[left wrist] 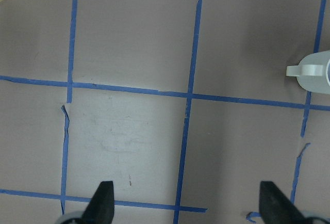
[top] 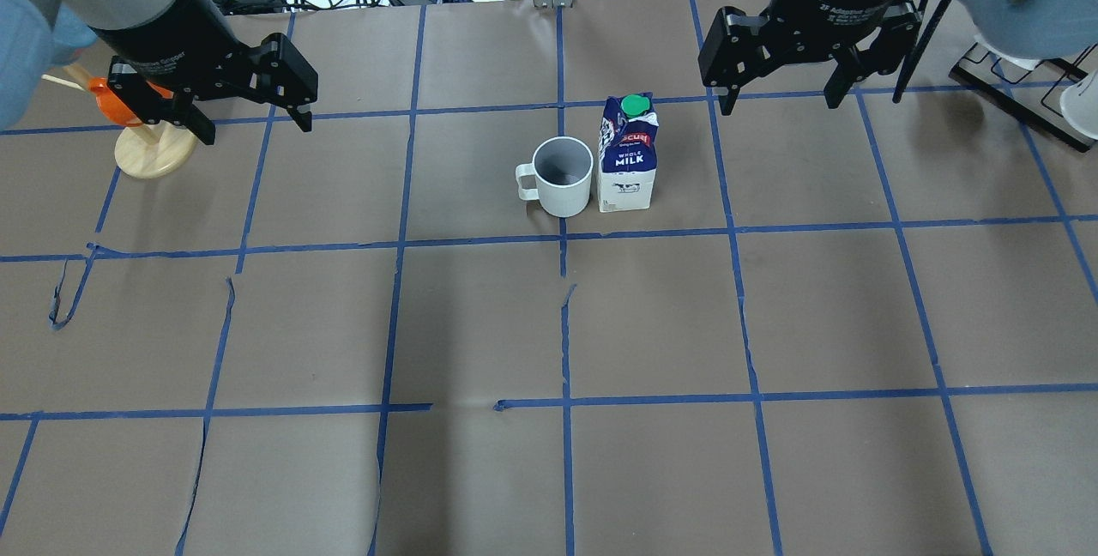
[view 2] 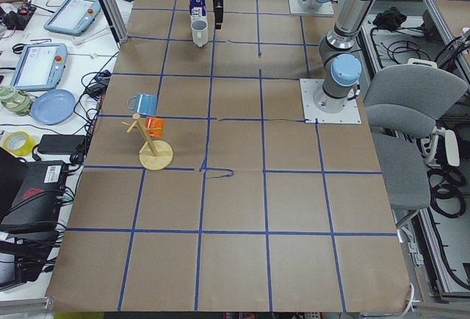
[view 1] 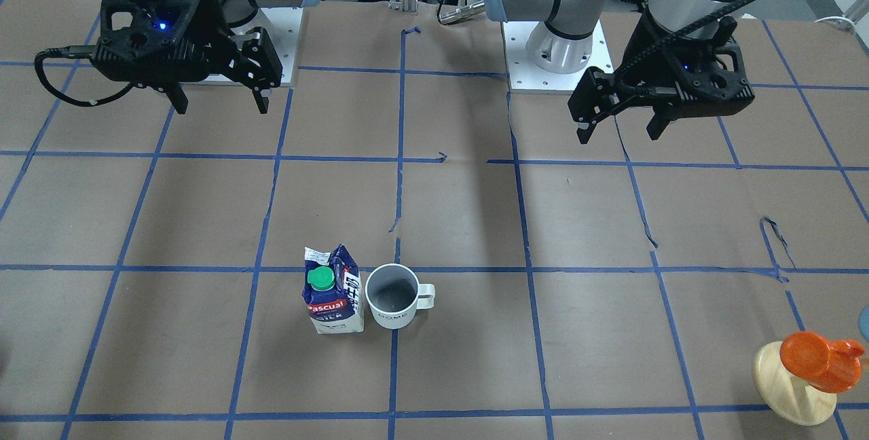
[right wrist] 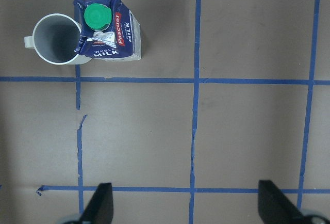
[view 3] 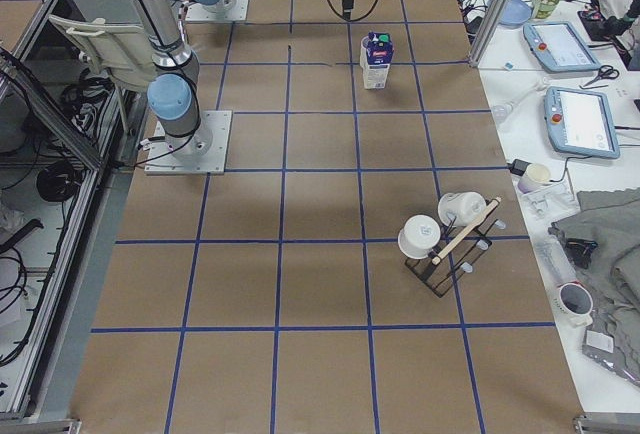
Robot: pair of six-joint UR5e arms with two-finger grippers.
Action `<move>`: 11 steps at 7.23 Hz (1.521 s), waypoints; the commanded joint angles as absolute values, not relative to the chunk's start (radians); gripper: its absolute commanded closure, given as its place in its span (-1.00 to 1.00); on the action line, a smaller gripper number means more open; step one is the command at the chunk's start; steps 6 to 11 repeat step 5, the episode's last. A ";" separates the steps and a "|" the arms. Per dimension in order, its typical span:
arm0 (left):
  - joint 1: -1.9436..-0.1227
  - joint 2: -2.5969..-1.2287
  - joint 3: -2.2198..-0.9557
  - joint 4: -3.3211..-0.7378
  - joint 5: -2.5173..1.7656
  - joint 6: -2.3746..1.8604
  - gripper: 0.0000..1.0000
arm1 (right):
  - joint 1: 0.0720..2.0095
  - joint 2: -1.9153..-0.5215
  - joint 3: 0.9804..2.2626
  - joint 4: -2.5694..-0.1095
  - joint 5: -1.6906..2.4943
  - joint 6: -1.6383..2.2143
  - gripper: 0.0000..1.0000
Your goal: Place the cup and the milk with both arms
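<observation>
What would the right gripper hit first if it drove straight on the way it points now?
Probably just the table, bare paper with blue tape lines. The right gripper points down, open, and its wrist view shows nothing else beneath; the milk and the cup stand well off to one side.

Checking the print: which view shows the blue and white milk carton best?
Overhead exterior: the blue and white gable-top milk carton stands unobstructed, "WHOLE MILK" facing the camera. Front-facing shows its red label; right wrist mostly its top; both side views show it tiny; left wrist misses it.
</observation>
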State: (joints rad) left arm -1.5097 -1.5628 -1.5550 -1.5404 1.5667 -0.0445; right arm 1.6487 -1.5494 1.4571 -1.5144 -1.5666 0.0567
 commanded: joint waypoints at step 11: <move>-1.509 -1.565 -1.562 -1.543 1.566 -0.043 -1.00 | 1.644 -1.551 1.463 -1.514 -1.566 0.057 -1.00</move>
